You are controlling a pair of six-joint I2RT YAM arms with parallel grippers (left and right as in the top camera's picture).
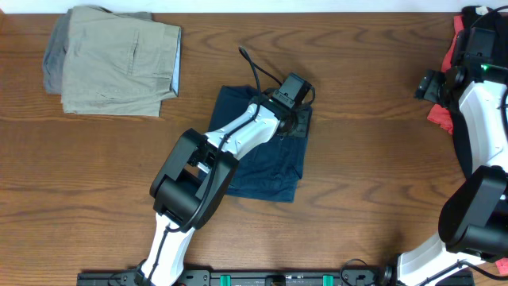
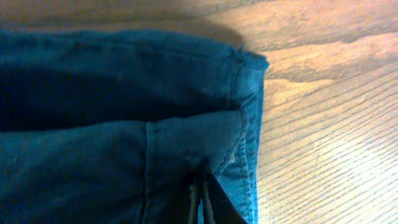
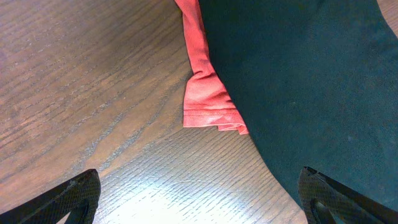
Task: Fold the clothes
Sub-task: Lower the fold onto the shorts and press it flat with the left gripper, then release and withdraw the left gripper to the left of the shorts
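Note:
The dark navy blue shorts (image 1: 266, 163) lie folded in the middle of the table. My left gripper (image 1: 295, 121) is at their far right corner, shut on a fold of the fabric. In the left wrist view the shorts (image 2: 112, 124) fill most of the frame, with a stitched hem at the corner, and the closed fingertips (image 2: 203, 202) pinch the cloth at the bottom. My right gripper (image 3: 199, 199) is open and empty over bare wood, beside the black garment (image 3: 311, 81) with its coral-pink edge (image 3: 202, 87) at the far right of the table.
Khaki-beige folded trousers (image 1: 115, 59) lie at the back left. The black and coral-pink garment (image 1: 456, 71) sits at the right edge under the right arm (image 1: 480, 119). The left arm (image 1: 230, 151) reaches across the shorts.

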